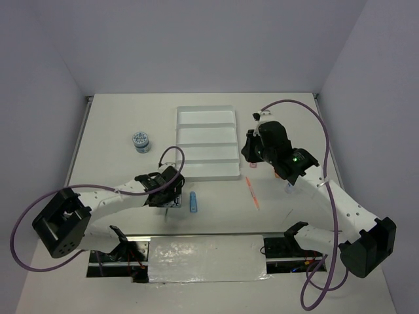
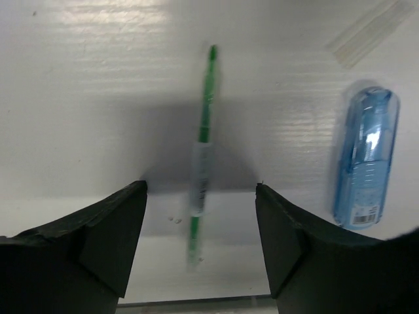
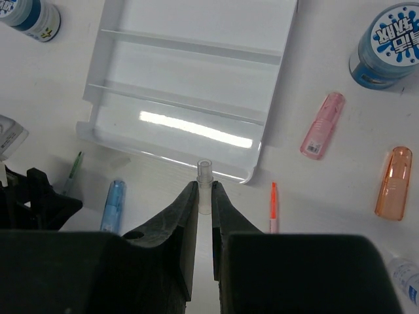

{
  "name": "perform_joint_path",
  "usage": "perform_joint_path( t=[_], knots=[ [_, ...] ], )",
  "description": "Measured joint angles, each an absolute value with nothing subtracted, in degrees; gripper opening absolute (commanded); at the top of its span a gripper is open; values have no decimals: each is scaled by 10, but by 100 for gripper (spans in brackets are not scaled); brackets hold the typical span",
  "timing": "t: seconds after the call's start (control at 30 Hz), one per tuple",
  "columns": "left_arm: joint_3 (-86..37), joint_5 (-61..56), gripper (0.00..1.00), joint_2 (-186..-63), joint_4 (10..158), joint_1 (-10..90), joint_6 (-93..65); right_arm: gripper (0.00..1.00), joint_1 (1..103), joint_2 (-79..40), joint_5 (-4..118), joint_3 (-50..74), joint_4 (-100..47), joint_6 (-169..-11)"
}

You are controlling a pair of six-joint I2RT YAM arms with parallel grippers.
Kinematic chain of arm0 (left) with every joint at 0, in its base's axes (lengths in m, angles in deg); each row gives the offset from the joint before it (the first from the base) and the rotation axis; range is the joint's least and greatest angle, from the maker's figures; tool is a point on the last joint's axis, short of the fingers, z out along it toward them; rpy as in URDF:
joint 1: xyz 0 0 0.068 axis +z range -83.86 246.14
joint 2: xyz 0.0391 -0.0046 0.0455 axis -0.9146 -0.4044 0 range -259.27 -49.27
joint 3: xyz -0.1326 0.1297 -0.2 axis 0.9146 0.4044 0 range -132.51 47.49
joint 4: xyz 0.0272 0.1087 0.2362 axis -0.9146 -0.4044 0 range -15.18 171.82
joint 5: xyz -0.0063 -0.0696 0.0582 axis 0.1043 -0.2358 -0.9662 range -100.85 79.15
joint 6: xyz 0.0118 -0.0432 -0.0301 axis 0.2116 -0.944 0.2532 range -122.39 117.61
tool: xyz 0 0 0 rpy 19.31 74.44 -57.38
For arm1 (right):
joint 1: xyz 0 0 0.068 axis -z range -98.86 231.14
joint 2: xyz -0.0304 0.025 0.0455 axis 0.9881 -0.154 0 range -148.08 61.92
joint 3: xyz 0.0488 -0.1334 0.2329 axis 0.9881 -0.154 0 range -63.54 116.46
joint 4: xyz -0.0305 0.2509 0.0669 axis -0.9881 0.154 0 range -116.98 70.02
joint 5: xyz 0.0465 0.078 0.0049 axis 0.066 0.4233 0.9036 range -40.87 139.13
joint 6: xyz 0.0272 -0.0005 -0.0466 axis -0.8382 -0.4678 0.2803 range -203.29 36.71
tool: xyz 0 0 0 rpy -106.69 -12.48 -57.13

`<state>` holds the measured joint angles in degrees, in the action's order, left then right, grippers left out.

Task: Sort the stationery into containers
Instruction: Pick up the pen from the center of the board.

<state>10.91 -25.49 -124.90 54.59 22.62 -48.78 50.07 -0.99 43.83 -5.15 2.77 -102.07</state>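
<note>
The white four-compartment tray (image 1: pixel 206 142) (image 3: pixel 190 85) lies mid-table. My left gripper (image 1: pixel 171 200) (image 2: pixel 201 186) is open low over the table, with a thin green pen (image 2: pixel 203 150) lying between its fingers, untouched. A blue stick (image 1: pixel 194 201) (image 2: pixel 364 160) lies just to its right. My right gripper (image 1: pixel 251 152) (image 3: pixel 204 186) is shut on a small clear tube (image 3: pixel 205 171), held above the table by the tray's near right corner. An orange pen (image 1: pixel 252 191) (image 3: pixel 273 206) lies below it.
One blue-white tub (image 1: pixel 141 141) (image 3: pixel 29 16) stands left of the tray, another (image 3: pixel 391 42) right of it. A pink stick (image 3: pixel 322 124), an orange stick (image 3: pixel 393 182) and a white-blue tube (image 3: pixel 406 275) lie on the right.
</note>
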Motion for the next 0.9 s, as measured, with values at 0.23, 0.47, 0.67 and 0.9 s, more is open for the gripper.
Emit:
perform_joint_path(
  t=[0.23,0.47,0.67,0.9],
  knots=[
    [98,-269,57,-1270,572,212,-489,0,497,-10,440,-63,22,-1019],
    [109,-275,28,-1263,585,212,-494,0,496,-10,440,-64,22,-1016],
    [112,-275,0,-1268,602,210,-496,0,495,1,452,-81,2,-1014],
    [105,-306,0,-1226,534,185,-510,0,495,51,491,-141,-73,-1035]
  ],
)
